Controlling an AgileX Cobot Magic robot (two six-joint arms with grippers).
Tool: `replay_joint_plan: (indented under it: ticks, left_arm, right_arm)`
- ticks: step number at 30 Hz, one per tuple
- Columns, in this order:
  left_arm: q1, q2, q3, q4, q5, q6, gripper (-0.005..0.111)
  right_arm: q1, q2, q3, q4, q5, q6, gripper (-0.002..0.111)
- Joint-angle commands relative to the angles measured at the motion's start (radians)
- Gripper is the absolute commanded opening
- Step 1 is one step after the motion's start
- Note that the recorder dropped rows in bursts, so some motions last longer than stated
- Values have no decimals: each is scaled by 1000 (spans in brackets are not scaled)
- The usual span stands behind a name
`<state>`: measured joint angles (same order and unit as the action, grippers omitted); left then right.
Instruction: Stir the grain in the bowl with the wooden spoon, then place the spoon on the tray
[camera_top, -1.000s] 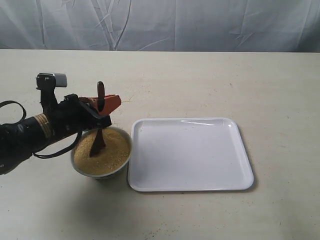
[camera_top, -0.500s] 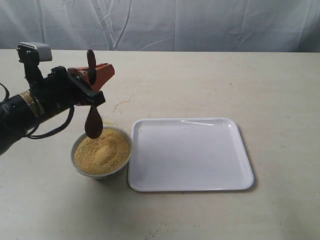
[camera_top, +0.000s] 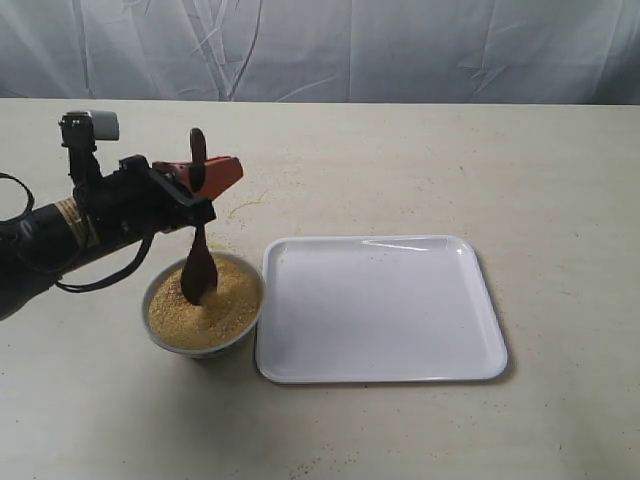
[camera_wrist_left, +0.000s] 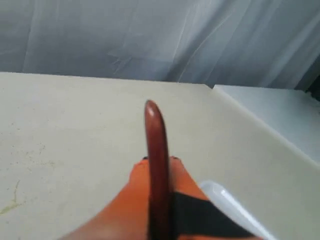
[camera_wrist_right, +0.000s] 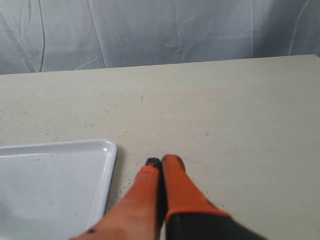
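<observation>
No text, label, brand, number or sign can be read in any view: none on the tray (camera_top: 380, 310), the bowl (camera_top: 204, 351), the wooden spoon (camera_top: 198, 275) or the table (camera_top: 500, 160)

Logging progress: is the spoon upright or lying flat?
Upright: left gripper holds the spoon handle-up, scoop end down at the grain.

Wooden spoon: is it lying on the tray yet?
No, the wooden spoon hangs upright in the left gripper, its lower end at the grain in the bowl, beside the tray.
</observation>
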<state>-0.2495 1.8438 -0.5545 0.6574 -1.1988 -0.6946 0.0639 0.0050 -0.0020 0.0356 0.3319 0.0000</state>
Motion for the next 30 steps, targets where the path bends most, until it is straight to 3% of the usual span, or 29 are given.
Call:
replay_joint_plan:
  ticks: [1,5,11,14,21,26,30]
  left_arm:
    - [0,-42,-7,-77,-22,59,0]
    - [2,-5,-7,-217,48,97,0]
    - [0,50,-7,-14,0,55,0]
    - [0,24,-18,-21,-22,-17,0]
    - [2,-47,-38,-97,-22,67,0]
    - [2,21,-38,-60,0,88,0]
    - [0,52,-38,54,-22,39,0]
  right_arm:
    - [-4,-5,2,0,-7,0,1]
    - [-4,-5,2,0,-9,0,1]
    - [-4,-5,2,0,-9,0,1]
    - [-4,-5,2,0,-9,0,1]
    - [-4,-5,2,0,-7,0,1]
    - [-4,-5,2,0,-7,0,1]
    - [-4,-5,2,0,-9,0,1]
